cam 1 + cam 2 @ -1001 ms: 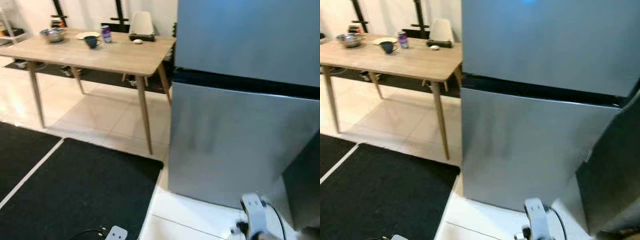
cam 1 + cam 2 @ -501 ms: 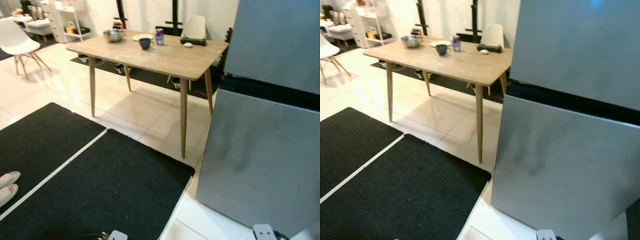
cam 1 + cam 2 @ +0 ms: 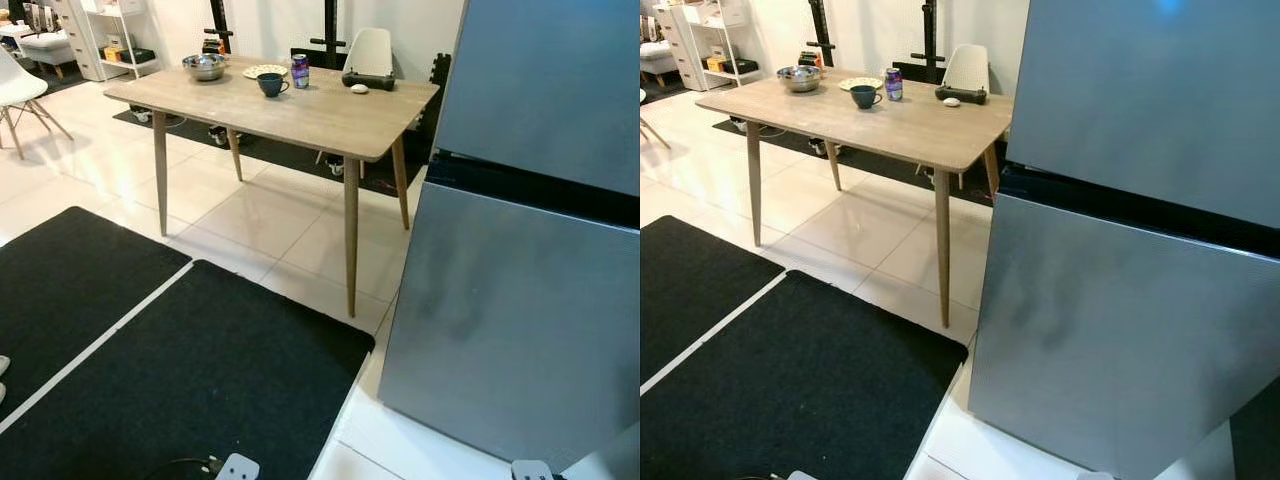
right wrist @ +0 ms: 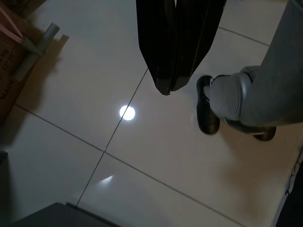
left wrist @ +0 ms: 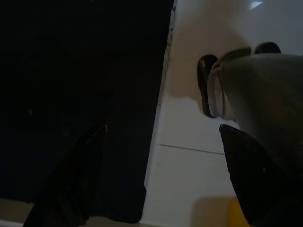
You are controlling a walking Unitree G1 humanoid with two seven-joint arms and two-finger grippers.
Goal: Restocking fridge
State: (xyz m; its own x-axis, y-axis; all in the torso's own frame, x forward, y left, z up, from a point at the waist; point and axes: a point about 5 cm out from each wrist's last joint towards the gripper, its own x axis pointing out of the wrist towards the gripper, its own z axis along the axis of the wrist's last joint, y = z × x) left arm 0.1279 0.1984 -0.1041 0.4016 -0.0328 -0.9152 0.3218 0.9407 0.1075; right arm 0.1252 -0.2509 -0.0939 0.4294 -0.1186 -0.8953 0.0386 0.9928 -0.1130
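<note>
Closed silver two-door fridge point(image 3: 520, 300), purple can point(image 3: 299, 71) near wooden table's point(image 3: 330, 115) far edge, right gripper point(image 4: 165, 90) clenched empty above white tiles, left gripper point(image 5: 156, 175) state unclear.

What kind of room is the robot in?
Probably a home kitchen or dining area. A tall grey fridge stands shut on the right, and beside it a wooden table holds a dark mug, a metal bowl and a can.

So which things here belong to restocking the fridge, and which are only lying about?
For the job: fridge, doors closed; can on the table, perhaps.

Lying about: bowl, mug, plate, chair, black mats.
</note>
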